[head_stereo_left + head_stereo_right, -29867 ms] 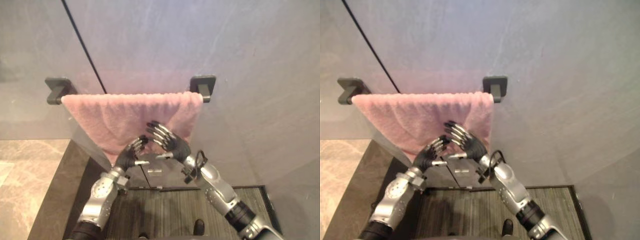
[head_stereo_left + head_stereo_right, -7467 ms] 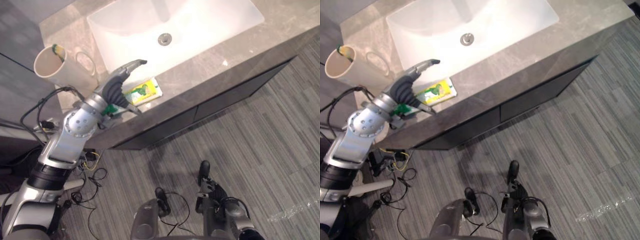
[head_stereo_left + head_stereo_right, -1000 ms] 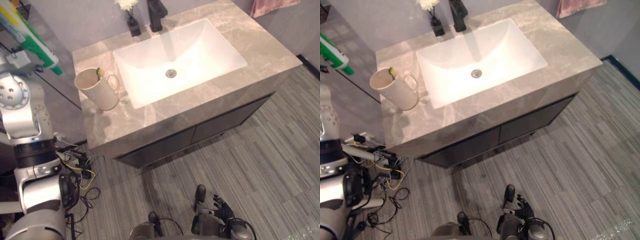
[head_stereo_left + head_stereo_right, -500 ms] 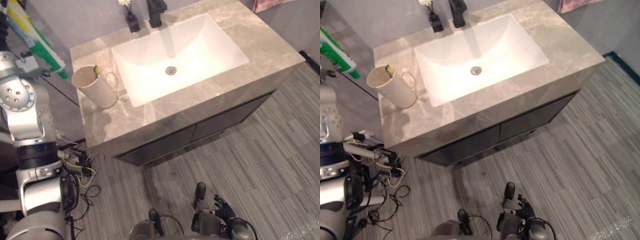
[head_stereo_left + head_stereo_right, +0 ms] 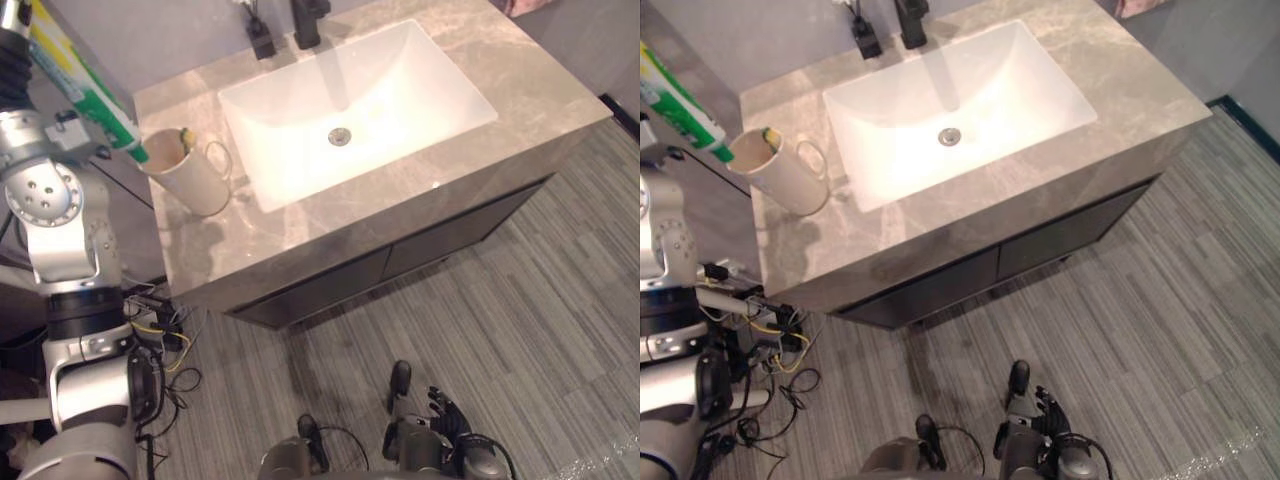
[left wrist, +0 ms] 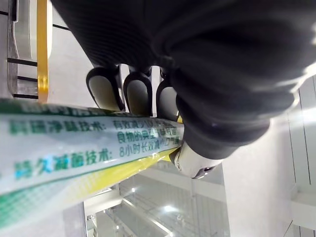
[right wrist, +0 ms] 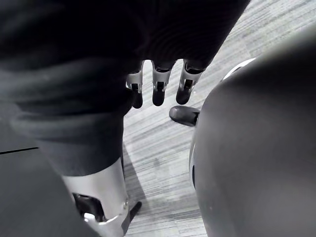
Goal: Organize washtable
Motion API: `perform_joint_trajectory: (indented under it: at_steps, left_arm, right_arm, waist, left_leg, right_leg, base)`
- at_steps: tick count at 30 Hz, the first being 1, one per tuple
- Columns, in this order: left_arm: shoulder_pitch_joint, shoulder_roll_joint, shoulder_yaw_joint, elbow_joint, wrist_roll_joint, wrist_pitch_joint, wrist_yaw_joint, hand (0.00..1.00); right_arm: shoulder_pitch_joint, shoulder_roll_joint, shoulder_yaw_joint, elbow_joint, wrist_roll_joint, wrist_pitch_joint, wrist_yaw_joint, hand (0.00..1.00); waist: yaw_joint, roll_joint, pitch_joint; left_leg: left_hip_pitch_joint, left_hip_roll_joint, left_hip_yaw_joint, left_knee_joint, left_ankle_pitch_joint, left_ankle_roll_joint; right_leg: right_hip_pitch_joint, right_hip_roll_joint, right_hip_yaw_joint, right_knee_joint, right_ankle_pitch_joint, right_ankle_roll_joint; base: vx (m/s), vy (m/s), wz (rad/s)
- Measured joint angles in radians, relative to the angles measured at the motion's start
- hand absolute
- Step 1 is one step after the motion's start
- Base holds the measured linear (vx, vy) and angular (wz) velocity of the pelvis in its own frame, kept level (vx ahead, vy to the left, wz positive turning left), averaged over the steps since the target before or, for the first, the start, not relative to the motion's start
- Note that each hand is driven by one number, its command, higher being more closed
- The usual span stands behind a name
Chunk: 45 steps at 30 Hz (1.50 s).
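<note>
The white, green and yellow plastic toothpaste tube (image 5: 88,88) has dropped lower than a second ago. Its narrow end now sits at the rim of the cream ceramic mug (image 5: 200,185), below and ahead of the left hand (image 6: 137,94). That hand's fingers are curled round the tube's upper part and pinch it. The tube looks light, soft and glossy, so it is probably slippery and would dent if squeezed hard; a mid-body hold suits it best. The glazed mug is rigid and might tip if nudged. It stands on the grey veined stone countertop (image 5: 540,90). The right hand (image 7: 159,86) hangs low with loose, empty fingers.
</note>
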Motion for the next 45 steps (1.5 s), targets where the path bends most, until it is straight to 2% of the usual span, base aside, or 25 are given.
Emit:
perform_joint_trajectory:
  at_steps: [11, 37, 45]
  left_arm:
    - [0.048, -0.006, 0.001, -0.005, 0.01, 0.003, 0.001, 1.0]
    - [0.0, -0.003, 0.0, -0.005, 0.025, 0.003, 0.005, 1.0]
    - [-0.14, 0.107, -0.018, -0.003, -0.015, -0.015, 0.026, 1.0]
  right_arm:
    - [-0.005, 0.0, 0.001, -0.004, -0.002, -0.001, 0.0, 0.0]
    - [-0.005, 0.0, 0.004, -0.013, 0.019, 0.001, 0.001, 0.0]
    - [-0.004, 0.002, 0.008, -0.011, 0.019, 0.003, 0.002, 0.0]
  waist:
    - [0.001, 0.0, 0.009]
    - [0.001, -0.002, 0.007]
    - [0.0, -0.008, 0.004]
  left_leg:
    - [-0.009, 0.008, 0.021, 0.008, -0.005, -0.007]
    - [-0.023, 0.018, 0.02, 0.037, -0.009, -0.007]
    - [-0.012, 0.018, 0.019, 0.037, -0.009, -0.007]
  right_leg:
    - [-0.02, 0.009, 0.021, 0.0, 0.001, -0.001]
    - [-0.018, 0.012, 0.017, 0.0, 0.008, -0.009]
    - [-0.005, 0.012, 0.015, 0.0, 0.008, -0.009]
  base:
    - [0.0, 0.011, -0.06]
    - [0.0, 0.002, 0.0]
    - [0.0, 0.012, 0.01]
